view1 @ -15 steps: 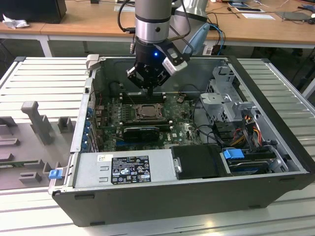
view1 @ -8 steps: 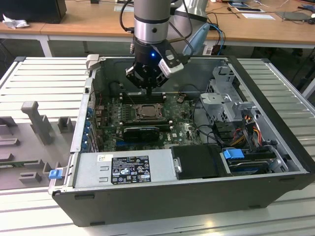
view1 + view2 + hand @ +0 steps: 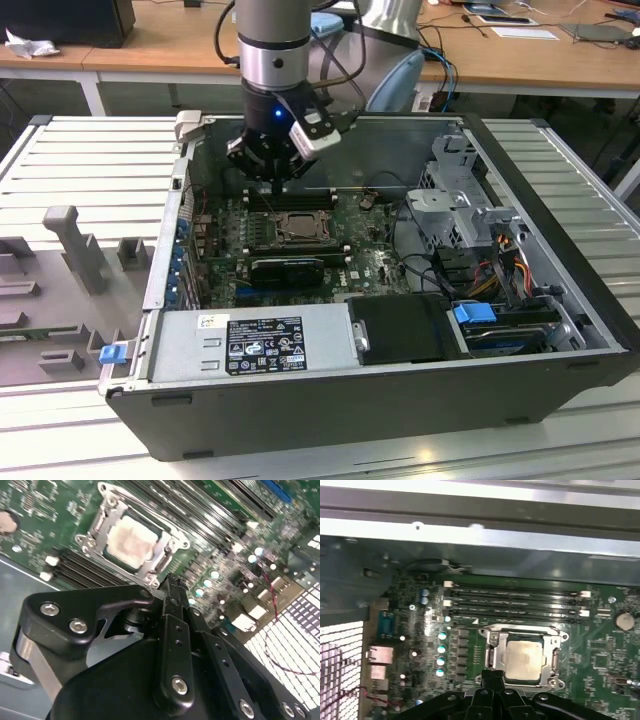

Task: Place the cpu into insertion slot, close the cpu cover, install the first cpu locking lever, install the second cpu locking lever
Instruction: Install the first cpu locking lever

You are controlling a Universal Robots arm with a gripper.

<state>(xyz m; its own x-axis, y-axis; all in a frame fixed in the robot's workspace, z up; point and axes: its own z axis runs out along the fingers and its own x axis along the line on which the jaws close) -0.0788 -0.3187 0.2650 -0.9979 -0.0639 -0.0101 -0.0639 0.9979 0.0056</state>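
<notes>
Fingers pinched together on nothing, the gripper (image 3: 172, 582) hangs just above the green board, near the insertion slot (image 3: 159, 530). The cpu (image 3: 131, 542) lies flat in that slot, its pale top showing through the window of the lowered cpu cover (image 3: 98, 530). Beyond run black memory slots (image 3: 515, 597), then the grey case wall (image 3: 480, 535).

Ribbed metal bench (image 3: 560, 160) carries the open computer case (image 3: 380, 400) — grey fixtures (image 3: 75, 245) alongside.

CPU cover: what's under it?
Through the window of the cpu cover, the cpu shows its pale top. The frame hides the cpu's edges, and whatever lies under the cpu is covered.
</notes>
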